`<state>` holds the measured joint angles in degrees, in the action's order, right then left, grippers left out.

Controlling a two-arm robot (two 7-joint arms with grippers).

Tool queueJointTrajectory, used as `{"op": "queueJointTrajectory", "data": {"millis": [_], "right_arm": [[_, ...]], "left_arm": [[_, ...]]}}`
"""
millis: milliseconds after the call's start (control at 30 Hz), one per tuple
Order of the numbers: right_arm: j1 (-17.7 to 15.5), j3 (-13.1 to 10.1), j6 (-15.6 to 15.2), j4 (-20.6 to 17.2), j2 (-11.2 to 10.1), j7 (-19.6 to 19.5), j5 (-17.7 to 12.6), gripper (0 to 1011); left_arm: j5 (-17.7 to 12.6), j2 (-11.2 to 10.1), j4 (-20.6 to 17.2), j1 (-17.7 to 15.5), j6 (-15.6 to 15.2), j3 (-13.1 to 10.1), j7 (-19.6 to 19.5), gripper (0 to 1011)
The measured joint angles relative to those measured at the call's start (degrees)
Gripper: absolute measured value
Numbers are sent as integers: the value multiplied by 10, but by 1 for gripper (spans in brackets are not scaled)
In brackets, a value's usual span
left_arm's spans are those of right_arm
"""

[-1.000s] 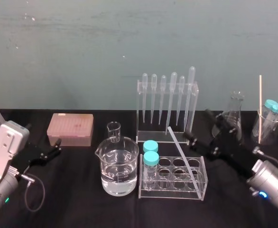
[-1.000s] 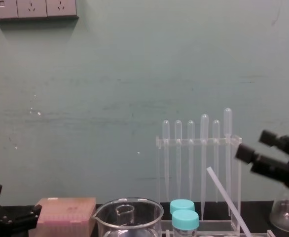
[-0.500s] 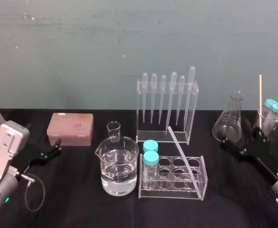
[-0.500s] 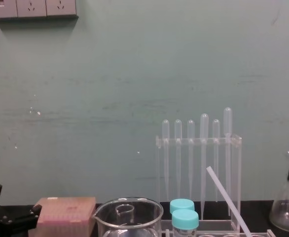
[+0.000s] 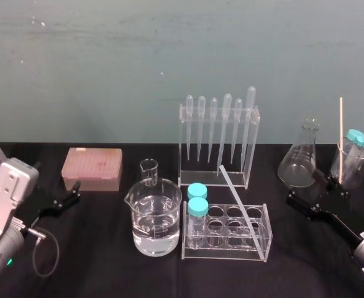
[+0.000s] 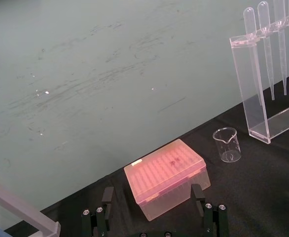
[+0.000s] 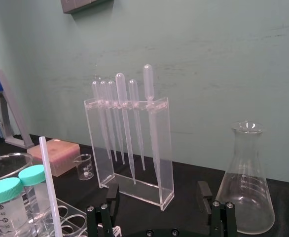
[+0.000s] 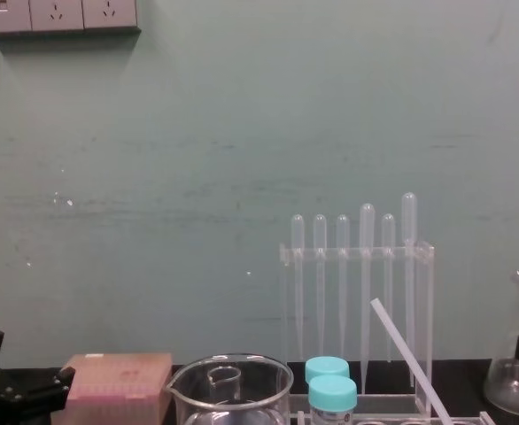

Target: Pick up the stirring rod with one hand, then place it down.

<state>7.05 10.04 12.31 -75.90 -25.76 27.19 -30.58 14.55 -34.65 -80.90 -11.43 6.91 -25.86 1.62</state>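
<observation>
The stirring rod (image 5: 238, 197) is a thin translucent-white stick leaning at a slant in the clear test tube rack (image 5: 256, 245), its upper end toward the pipette stand. It also shows in the chest view as the stirring rod (image 8: 408, 354) and in the right wrist view as the stirring rod (image 7: 50, 187). My right gripper (image 5: 306, 187) is open and empty, low over the table to the right of the rack, just in front of the conical flask (image 5: 300, 158). My left gripper (image 5: 76, 190) rests open at the far left, beside the pink box (image 5: 92, 169).
A water-filled beaker (image 5: 156, 220) stands left of the rack, with a small beaker (image 5: 148, 171) behind it. The pipette stand (image 5: 218, 133) is behind the rack. A beaker holding capped tubes and a wooden stick (image 5: 356, 161) sits at far right. Two teal-capped tubes (image 5: 197, 198) stand in the rack.
My right gripper has pulled back from beside the rack and pipette stand, going right and down to the table near the flask. The rod stays leaning in the rack.
</observation>
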Motion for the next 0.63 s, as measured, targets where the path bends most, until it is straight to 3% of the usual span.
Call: {"op": "queueJointTrajectory", "data": {"millis": [633], "right_arm": [[0, -1, 8, 0, 1, 2, -2, 1000]], "left_arm": [[0, 0, 0, 0, 0, 0, 0, 1000]]}}
